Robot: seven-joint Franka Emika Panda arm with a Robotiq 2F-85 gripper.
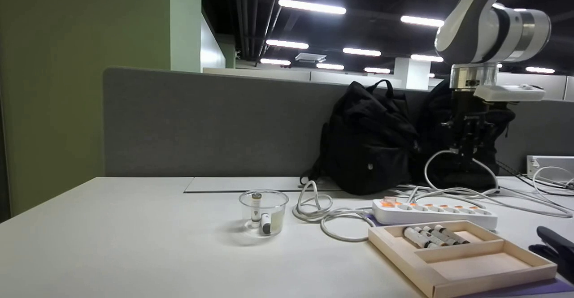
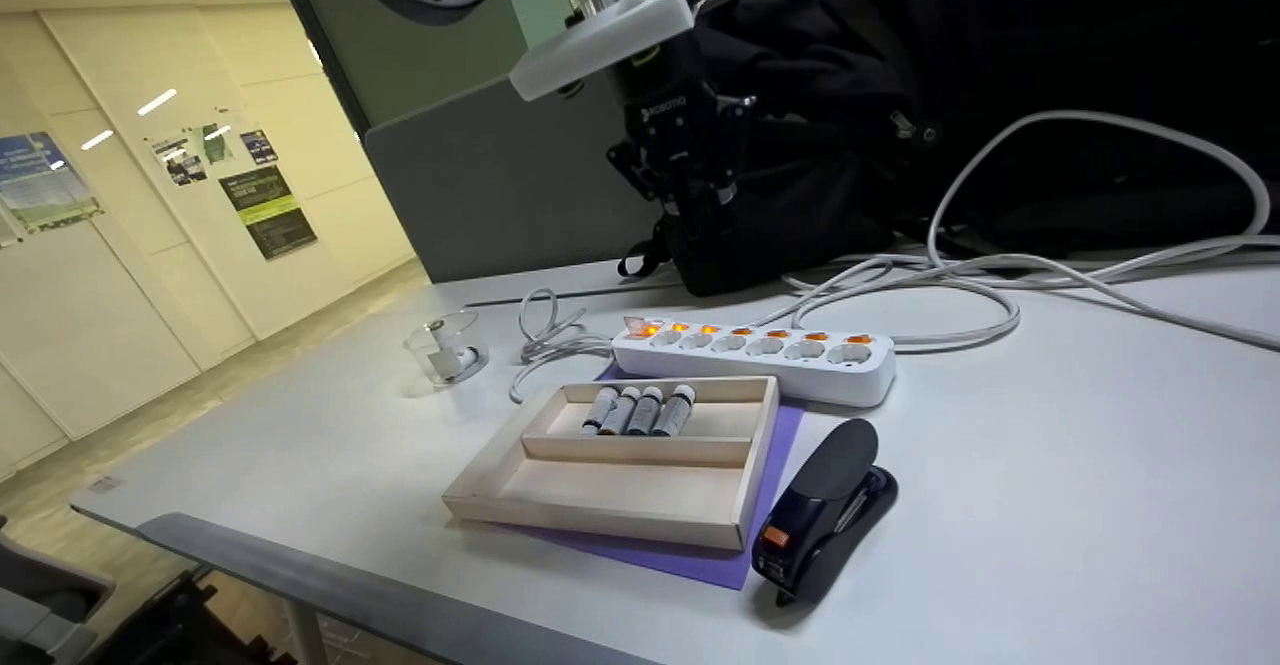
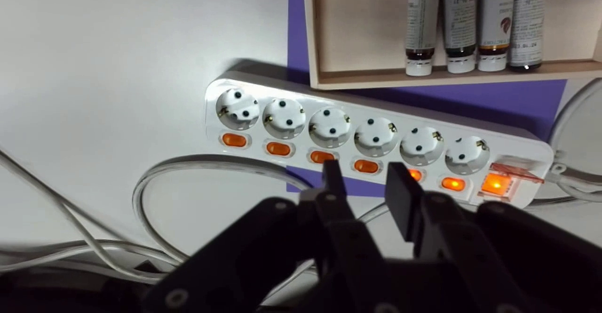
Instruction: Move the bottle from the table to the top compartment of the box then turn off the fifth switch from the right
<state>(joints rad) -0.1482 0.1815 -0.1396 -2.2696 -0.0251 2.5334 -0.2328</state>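
Observation:
Several small bottles [image 3: 460, 16] lie side by side in a compartment of the tan box [image 2: 640, 450], the one nearest the power strip. The box's other compartment is bare. The white power strip [image 3: 282, 87] has a row of orange switches. In the wrist view the main switch [image 3: 496, 184] and the two switches beside it are lit; the others are unlit. The lit fifth switch [image 3: 415, 175], counted from the left there, is partly hidden by a finger. My gripper [image 3: 360, 176] is open and empty above the strip's switch side; it also shows in an exterior view [image 1: 466, 154].
A clear cup [image 1: 263, 213] with two small bottles stands on the table [image 1: 157, 244]. White cables [image 3: 160, 172] loop behind the strip. A black stapler [image 2: 825, 515] lies beside the box. Black backpacks [image 1: 367, 141] stand against the grey partition [image 1: 202, 123]. Purple paper [image 2: 690, 560] lies under the box.

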